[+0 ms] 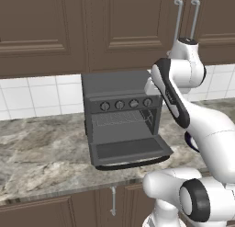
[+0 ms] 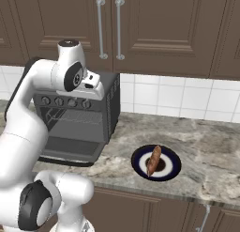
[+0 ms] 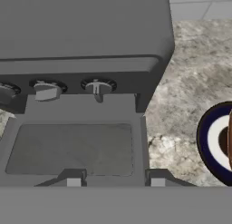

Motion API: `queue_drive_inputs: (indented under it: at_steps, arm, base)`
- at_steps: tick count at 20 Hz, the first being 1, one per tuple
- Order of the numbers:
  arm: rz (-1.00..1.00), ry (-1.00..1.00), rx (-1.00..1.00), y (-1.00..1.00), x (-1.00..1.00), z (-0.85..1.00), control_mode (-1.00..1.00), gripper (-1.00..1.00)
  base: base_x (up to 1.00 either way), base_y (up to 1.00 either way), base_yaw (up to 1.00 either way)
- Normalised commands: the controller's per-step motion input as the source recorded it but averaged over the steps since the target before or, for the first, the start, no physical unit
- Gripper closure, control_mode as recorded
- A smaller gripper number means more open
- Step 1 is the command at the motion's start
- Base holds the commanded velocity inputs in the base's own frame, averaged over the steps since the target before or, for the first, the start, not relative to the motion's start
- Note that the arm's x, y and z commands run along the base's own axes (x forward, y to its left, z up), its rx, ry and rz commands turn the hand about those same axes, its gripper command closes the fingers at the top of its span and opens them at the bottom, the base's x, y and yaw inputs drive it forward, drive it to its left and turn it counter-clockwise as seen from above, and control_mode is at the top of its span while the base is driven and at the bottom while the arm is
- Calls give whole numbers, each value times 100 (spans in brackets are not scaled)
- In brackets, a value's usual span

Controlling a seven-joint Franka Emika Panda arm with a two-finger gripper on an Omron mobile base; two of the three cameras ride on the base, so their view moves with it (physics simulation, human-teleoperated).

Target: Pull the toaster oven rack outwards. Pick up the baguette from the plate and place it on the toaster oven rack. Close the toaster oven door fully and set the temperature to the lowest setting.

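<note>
Brown wall cabinets [image 2: 154, 29], white tiled backsplash [image 2: 178, 97], marbled countertop [image 1: 41, 152]

The toaster oven [image 1: 120, 106] stands on the counter [image 1: 41, 152] against the tiled wall [image 1: 36, 95], below the upper cabinets [image 1: 69, 28]. Its door [image 1: 131, 150] lies folded down toward 6 o'clock, over the counter. The rack [image 1: 120, 117] sits inside the cavity, beneath the row of knobs [image 1: 126, 104]. In the right base view the plate [image 2: 156, 163] lies on the counter at 4 o'clock from the oven, apart from it, near the front edge. The baguette [image 2: 153, 160] lies on the plate, pointing from 12 toward 6 o'clock.
</note>
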Motion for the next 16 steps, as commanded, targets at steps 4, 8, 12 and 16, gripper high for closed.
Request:
queue_drive_inputs:
  at_steps: [4,8,12,16]
  arm:
    - [0,0,0,0,-11,0,-100,-100]
    - [0,-11,0,0,-32,0,-100,-100]
    - [0,-13,0,0,-38,-1,-100,-100]
    - [0,-11,-4,21,-44,-7,-100,-100]
  base:
    - [0,0,0]
    - [0,0,0]
    - [0,0,0]
    - [0,0,0]
